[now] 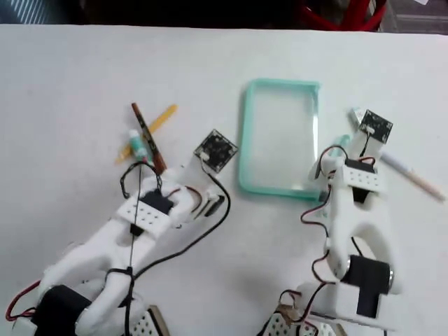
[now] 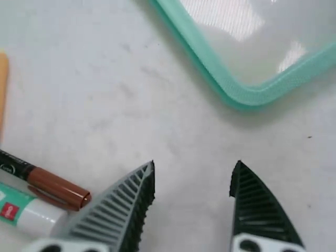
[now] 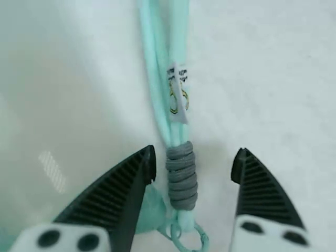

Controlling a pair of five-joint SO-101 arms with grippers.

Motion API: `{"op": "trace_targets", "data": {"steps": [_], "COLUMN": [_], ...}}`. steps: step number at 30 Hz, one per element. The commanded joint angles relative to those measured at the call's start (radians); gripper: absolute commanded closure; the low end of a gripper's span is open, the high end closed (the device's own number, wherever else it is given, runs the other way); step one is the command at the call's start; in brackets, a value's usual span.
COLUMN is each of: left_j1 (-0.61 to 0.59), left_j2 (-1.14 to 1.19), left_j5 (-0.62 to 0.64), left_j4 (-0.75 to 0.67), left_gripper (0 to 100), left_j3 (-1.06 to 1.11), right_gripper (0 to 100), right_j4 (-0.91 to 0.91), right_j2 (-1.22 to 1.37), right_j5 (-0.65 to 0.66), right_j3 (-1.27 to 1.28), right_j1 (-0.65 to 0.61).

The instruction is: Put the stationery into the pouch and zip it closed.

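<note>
The clear pouch (image 1: 280, 136) with a mint-green rim lies flat in the middle of the table. In the right wrist view its mint pull cord (image 3: 176, 79), bound with a grey wrap (image 3: 181, 173), runs between the fingers of my open right gripper (image 3: 194, 155), which sits at the pouch's right edge (image 1: 334, 150). A brown marker (image 1: 148, 140), a yellow pencil (image 1: 150, 126) and a white-and-green stick (image 1: 137, 145) lie crossed to the left. Beside the marker's cap end (image 2: 58, 186), my left gripper (image 2: 194, 168) stands open over bare table, short of the pouch corner (image 2: 252, 94).
A white and pink pen (image 1: 413, 175) lies at the right, beyond the right arm. The table's far edge runs along the back. Both arm bases and their cables occupy the front of the table.
</note>
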Motion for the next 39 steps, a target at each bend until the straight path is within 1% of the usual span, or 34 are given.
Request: {"op": "trace_targets", "data": {"steps": [1,5,10,18,20,25,31,35,39], "left_j1": [-0.008,-0.008,-0.008,-0.008,-0.008,-0.008,-0.008,-0.008,-0.008], "left_j2": [-0.036,-0.036,-0.036,-0.036,-0.036,-0.036,-0.036,-0.036,-0.036], "left_j5": [0.003,0.003,0.003,0.003,0.003,0.003,0.003,0.003,0.003], "left_j4": [-0.02,-0.02,-0.02,-0.02,-0.02,-0.02,-0.02,-0.02,-0.02], "left_gripper": [76,76,76,76,76,76,76,76,76], "left_j3": [-0.005,-0.005,-0.005,-0.005,-0.005,-0.005,-0.005,-0.005,-0.005], "right_gripper": [74.7,74.7,74.7,74.8,76.9,87.3,92.0,98.4,98.1], "right_j4": [0.054,0.13,0.139,0.159,0.159,0.165,0.165,0.165,0.165], "right_j2": [0.056,0.116,0.168,0.182,0.182,0.182,0.182,0.182,0.18], "right_j5": [-0.002,0.0,0.0,0.0,0.0,0.0,0.0,0.0,0.0], "right_j3": [-0.08,-0.135,-0.17,-0.189,-0.189,-0.187,-0.187,-0.187,-0.187], "right_j1": [0.01,0.015,0.008,0.018,0.018,0.018,0.018,0.041,0.044]}}
